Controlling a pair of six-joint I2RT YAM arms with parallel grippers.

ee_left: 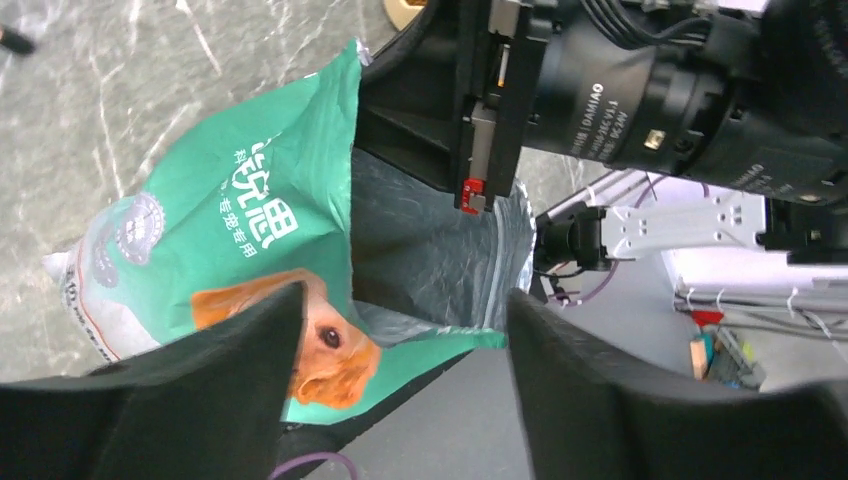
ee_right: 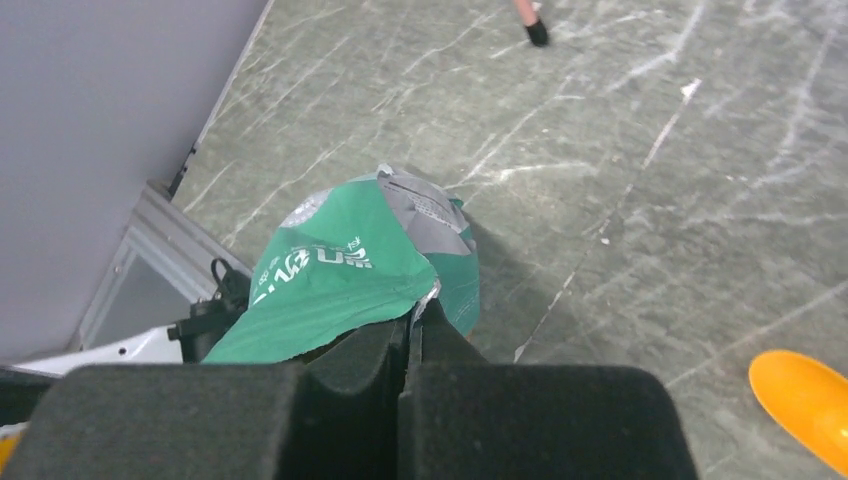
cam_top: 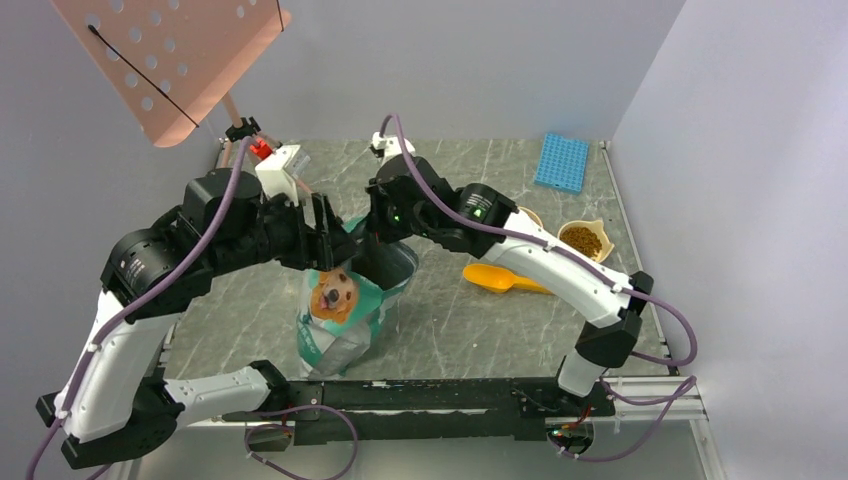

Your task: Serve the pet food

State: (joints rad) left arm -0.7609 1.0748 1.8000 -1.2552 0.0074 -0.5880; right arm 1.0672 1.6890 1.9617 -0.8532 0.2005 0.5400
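Note:
The pet food (cam_top: 585, 241) is a small heap of dark-brown kibble in a cream bowl (cam_top: 603, 232) at the right of the table. The green dog-picture bag (cam_top: 340, 305) stands open at the middle. My right gripper (cam_top: 378, 243) is shut on the bag's top rim, and the wrist view shows its jaws (ee_right: 415, 320) pinching the green-silver edge (ee_right: 330, 270). My left gripper (cam_top: 328, 238) is open at the bag's opposite side. In its wrist view (ee_left: 405, 340) the bag's mouth (ee_left: 420, 240) lies between and beyond the fingers. No kibble shows inside the bag.
An orange scoop (cam_top: 500, 278) lies on the table between the bag and the bowl; it also shows in the right wrist view (ee_right: 805, 400). A blue rack (cam_top: 561, 162) lies at the back right. A pink perforated board (cam_top: 170, 60) hangs over the back left.

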